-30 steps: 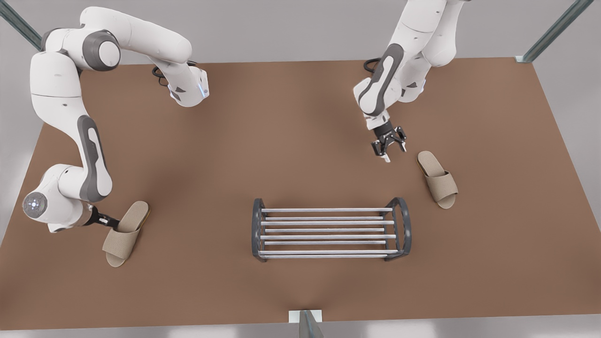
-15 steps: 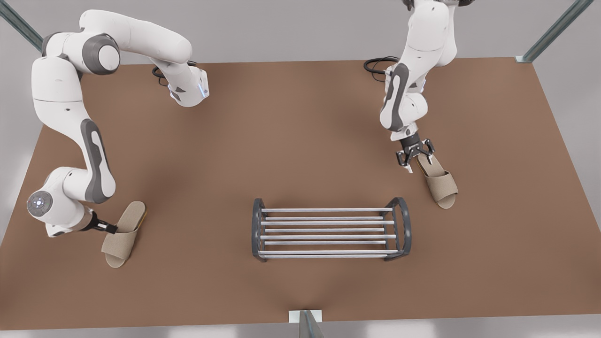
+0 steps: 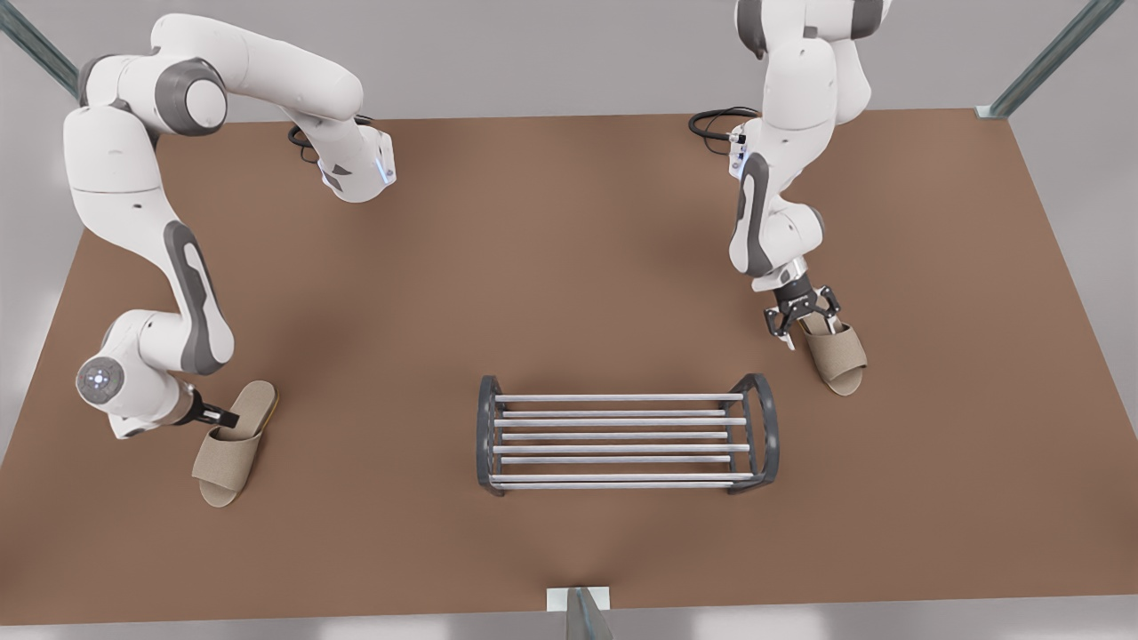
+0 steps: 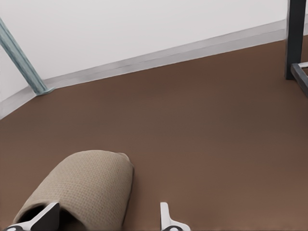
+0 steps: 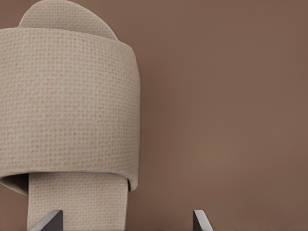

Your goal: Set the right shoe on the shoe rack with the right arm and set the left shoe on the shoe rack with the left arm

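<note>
Two woven beige slippers lie on the flat brown table (image 3: 569, 267), well apart, with the shoe rack (image 3: 622, 422) between them and nearer the table's front edge. The rack is a low dark-grey frame with rounded end loops, crossed by pale silver bars, and nothing rests on it.

In the front view we see the left shoe (image 3: 233, 444) at the front view's left, with the left gripper (image 3: 222, 416) reaching in low and almost level against its side. The right shoe (image 3: 837, 356) lies at the front view's right, just beside the rack's end. The right gripper (image 3: 800, 322) points steeply down over its heel.

The left wrist view adds the coarse weave of the left shoe (image 4: 86, 185), a dark leg of the rack (image 4: 294, 38) and a metal post (image 4: 19, 57). The left gripper (image 4: 106, 211) is spread wide there, gripping nothing.

The right wrist view shows the broad strap of the right shoe (image 5: 67, 110) from above. The right gripper (image 5: 124, 216) is likewise parted across the heel.
</note>
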Robot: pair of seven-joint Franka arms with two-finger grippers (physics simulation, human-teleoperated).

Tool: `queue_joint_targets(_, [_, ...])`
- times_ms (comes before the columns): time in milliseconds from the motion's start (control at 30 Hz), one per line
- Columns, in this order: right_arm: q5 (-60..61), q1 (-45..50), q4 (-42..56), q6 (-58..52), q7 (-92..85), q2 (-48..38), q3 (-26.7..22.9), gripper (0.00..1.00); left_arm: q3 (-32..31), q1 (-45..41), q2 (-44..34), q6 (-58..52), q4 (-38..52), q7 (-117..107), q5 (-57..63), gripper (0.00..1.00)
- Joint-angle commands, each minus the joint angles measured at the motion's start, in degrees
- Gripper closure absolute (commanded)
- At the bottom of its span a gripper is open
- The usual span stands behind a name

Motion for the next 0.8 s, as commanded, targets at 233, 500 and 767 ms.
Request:
queue_joint_targets(233, [-0.26,0.64,3.12,2.72,-0.69,2.89,0.0,0.0,-2.77,3.48,2.41,1.04,1.43,-53.46,0.09,0.0])
queue_joint_targets(500, [-0.26,0.55,5.67,2.72,-0.95,5.71,0.0,0.0,-2.86,5.06,5.04,1.3,3.81,-54.78,0.18,0.0])
queue_joint_targets(767, [-0.18,0.99,6.37,2.54,-1.48,5.53,0.09,0.0,-2.77,5.94,5.48,4.2,6.36,-54.6,0.88,0.44])
